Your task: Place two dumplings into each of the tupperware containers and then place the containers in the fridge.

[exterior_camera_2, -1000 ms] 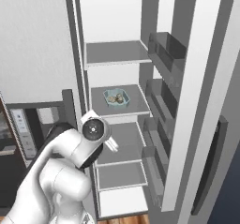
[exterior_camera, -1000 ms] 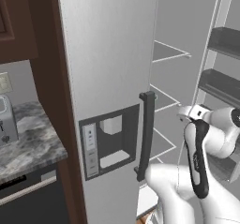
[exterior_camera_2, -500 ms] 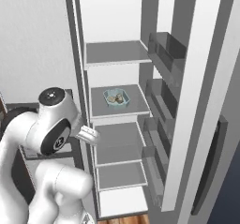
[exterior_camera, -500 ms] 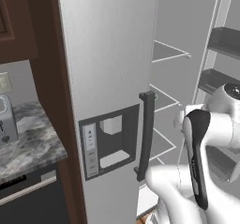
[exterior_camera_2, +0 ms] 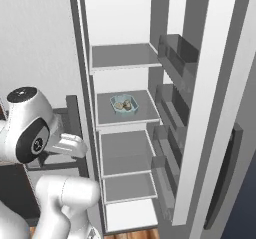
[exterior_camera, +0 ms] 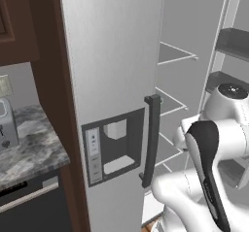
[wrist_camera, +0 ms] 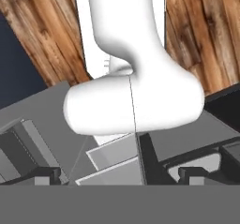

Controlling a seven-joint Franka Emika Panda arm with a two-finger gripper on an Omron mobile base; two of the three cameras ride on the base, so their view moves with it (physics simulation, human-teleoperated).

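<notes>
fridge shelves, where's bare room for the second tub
In the fridge, the shelf above the teal tub and the shelf below it lie bare. The tub's own shelf has free strips left and right of it, tighter. The door bins crowd the right side.

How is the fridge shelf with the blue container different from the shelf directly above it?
The shelf with the container carries a pale blue tub with tan dumplings inside; the shelf above carries nothing visible. The shelf with the container sits at the level of the middle door bin; the shelf above sits higher, beside the top door bin. Both are flat grey shelves with white edges inside the open fridge.
</notes>
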